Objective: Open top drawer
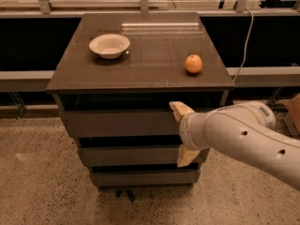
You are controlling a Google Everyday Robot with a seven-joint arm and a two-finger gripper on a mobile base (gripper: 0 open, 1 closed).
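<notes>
The top drawer [117,123] is the widest grey-brown front just under the cabinet top, flat and handleless, and it sits flush with a dark gap above it. My gripper [181,134] is at the right part of that front, at the end of the white arm [243,135] coming in from the right. One cream finger [179,110] lies at the panel's upper edge. The other finger [186,156] is down at the level of the second drawer. The fingers stand wide apart, so the gripper is open. The wrist hides the panel between them.
On the dark cabinet top [154,46] are a white bowl [109,45] at the left and an orange [193,63] at the right. Below are the mid drawer [126,154] and the narrowest drawer [140,177]. A cable [246,32] hangs at the right, and speckled floor [37,182] lies to the left.
</notes>
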